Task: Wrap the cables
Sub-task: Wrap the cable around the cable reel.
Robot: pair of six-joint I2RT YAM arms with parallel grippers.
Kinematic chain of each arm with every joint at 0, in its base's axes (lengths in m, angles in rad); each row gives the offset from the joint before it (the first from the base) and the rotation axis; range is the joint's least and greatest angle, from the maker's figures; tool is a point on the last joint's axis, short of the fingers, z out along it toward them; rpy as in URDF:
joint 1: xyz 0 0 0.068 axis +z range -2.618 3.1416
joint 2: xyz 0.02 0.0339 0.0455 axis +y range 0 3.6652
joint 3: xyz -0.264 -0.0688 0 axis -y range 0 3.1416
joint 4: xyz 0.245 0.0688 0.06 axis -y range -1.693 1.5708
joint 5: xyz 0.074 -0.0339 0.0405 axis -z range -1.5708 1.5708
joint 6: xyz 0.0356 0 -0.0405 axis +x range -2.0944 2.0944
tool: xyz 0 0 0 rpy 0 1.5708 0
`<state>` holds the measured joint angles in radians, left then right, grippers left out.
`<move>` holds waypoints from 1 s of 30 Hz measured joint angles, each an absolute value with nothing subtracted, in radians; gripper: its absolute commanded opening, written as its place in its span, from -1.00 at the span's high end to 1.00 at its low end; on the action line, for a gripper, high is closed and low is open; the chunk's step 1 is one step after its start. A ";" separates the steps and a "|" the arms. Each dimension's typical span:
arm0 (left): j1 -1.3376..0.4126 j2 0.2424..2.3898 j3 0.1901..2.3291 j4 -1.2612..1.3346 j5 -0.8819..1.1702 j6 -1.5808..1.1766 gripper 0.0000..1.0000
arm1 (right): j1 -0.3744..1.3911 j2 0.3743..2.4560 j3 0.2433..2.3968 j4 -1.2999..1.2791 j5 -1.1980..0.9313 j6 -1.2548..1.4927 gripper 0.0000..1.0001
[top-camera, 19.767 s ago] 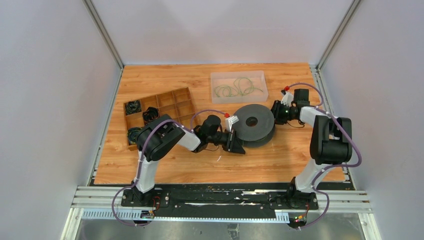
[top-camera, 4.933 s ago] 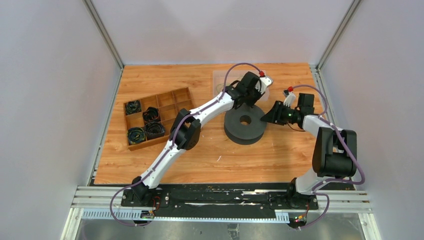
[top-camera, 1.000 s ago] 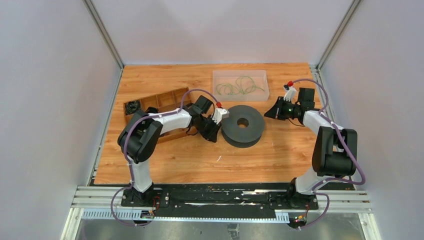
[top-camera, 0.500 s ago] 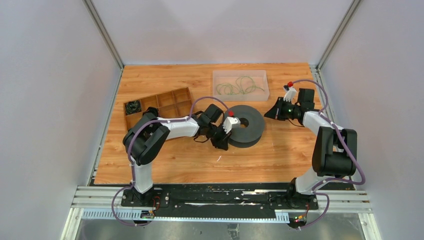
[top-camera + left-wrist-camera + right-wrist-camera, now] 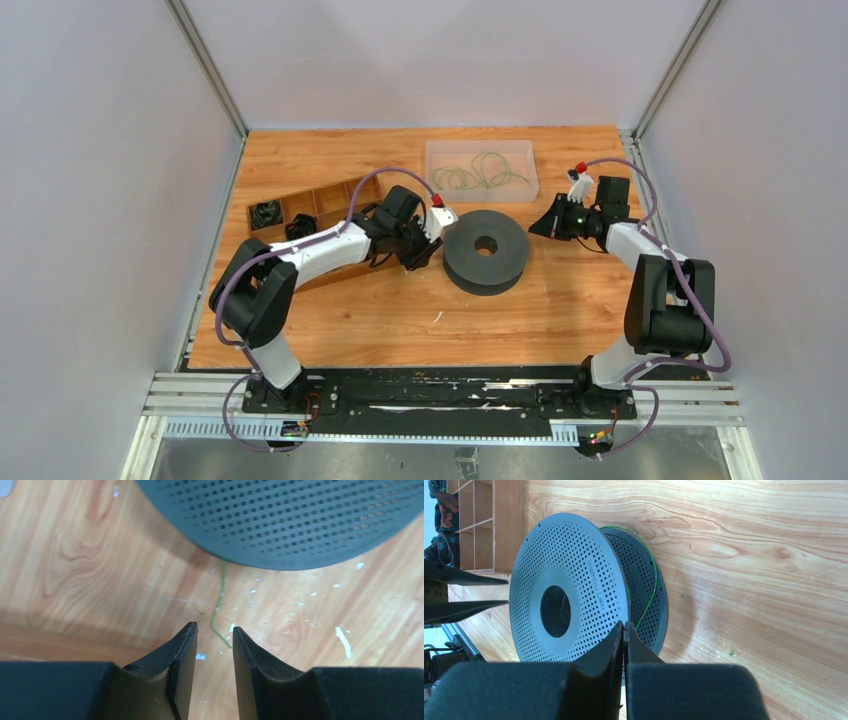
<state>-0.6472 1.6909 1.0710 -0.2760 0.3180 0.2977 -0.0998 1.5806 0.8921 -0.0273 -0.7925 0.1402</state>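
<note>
On the wooden table (image 5: 330, 160) the left gripper (image 5: 214, 632) is backing off the spool (image 5: 485, 250), jaws parting, empty. The tail of the green cable (image 5: 218, 605) is lying loose just ahead, likely needing regrasping. The right gripper (image 5: 623, 627) is staying clenched, empty.

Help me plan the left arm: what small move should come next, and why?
Probably ease the left fingers forward to straddle the green cable: its loose end lies just ahead of them, trailing from under the spool, and they stand apart.

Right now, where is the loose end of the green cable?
In the left wrist view the green cable's end lies on the table, trailing from under the perforated spool to just by the left claw.
</note>
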 measured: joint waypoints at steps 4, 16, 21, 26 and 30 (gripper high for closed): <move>-0.647 1.715 1.110 -0.313 0.195 0.326 0.29 | -0.100 1.581 0.892 -0.027 -0.793 0.140 0.99; -0.652 1.845 1.156 -0.322 0.093 0.303 0.39 | -0.100 1.580 0.892 -0.027 -0.793 0.140 0.99; -0.678 1.853 1.154 -0.318 0.108 0.285 0.49 | -0.100 1.580 0.892 -0.027 -0.793 0.140 0.99; -0.701 1.849 1.133 -0.290 0.181 0.250 0.57 | -0.100 1.580 0.892 -0.027 -0.793 0.140 0.99; -0.708 1.837 1.101 -0.241 0.221 0.223 0.59 | -0.100 1.580 0.891 -0.027 -0.793 0.141 0.99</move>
<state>-0.7078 1.8374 1.1007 -0.2409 0.2207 0.2234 -0.0998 1.5799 0.8909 -0.0265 -0.7925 0.1406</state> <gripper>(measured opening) 0.212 0.008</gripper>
